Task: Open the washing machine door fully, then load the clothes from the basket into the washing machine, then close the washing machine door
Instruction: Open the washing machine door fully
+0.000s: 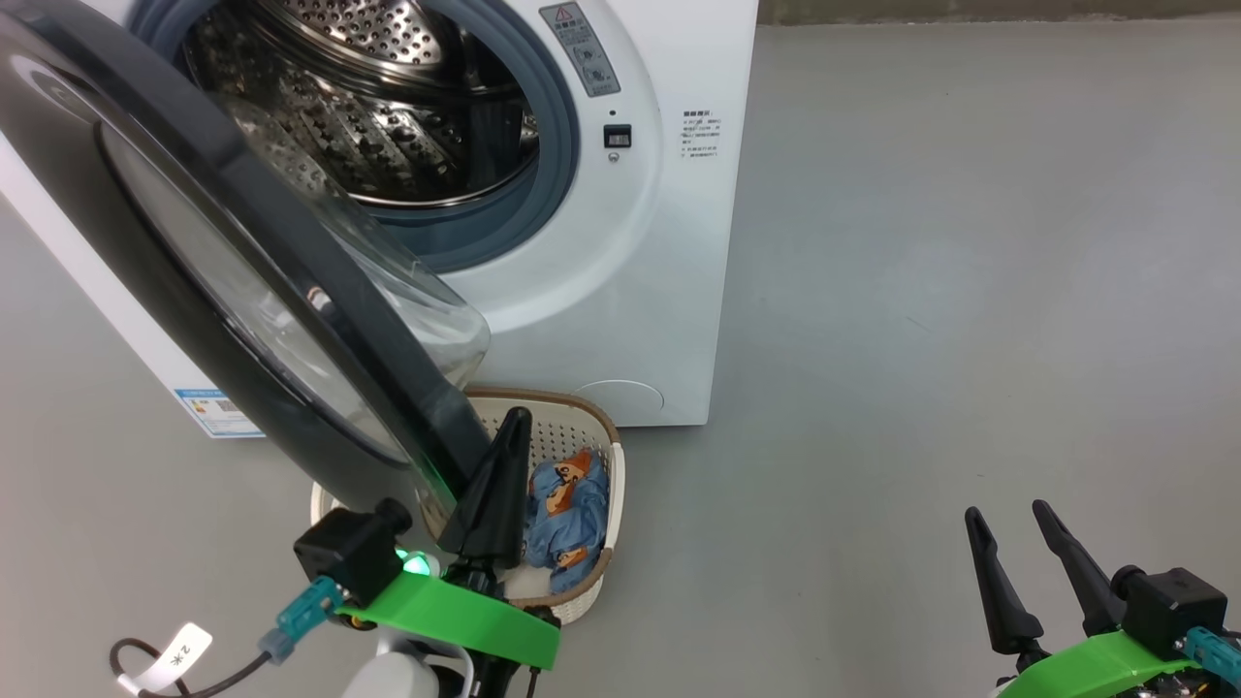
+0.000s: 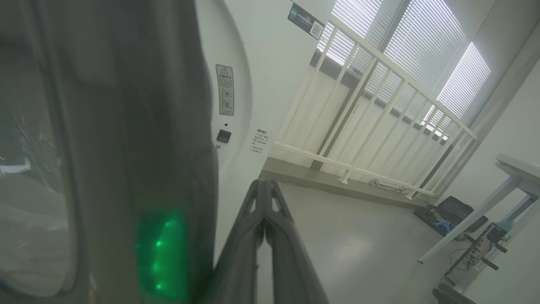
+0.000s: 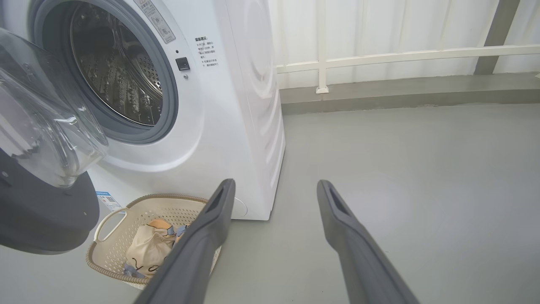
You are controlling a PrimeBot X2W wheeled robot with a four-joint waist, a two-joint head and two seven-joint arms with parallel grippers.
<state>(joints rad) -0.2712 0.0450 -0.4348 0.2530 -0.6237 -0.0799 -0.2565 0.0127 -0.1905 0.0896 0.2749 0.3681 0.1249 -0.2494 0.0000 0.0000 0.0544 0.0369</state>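
Opening is judged unfinished; the washing machine door [image 1: 242,271] is flanked by the left gripper [image 1: 513,427], jaws closed empty; the right gripper [image 1: 1008,511] is held agape; a wider swing is required.

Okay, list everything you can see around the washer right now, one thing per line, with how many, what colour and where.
washing machine: one, white, standing on the floor.
washing machine door: one, glossy black with a clear glass bowl, swung open on the robot's left side.
drum: one, steel, inside the machine.
basket: one, cream with a brown rim, on the floor below the open door.
clothes: at least two, light blue with orange-brown prints and cream with black marks, in the basket.
railing: one, white, beyond the machine.
left hand: one, dark fingers, shut, beside the door's lower edge, above the basket.
right hand: one, dark fingers, open, empty, over the floor.
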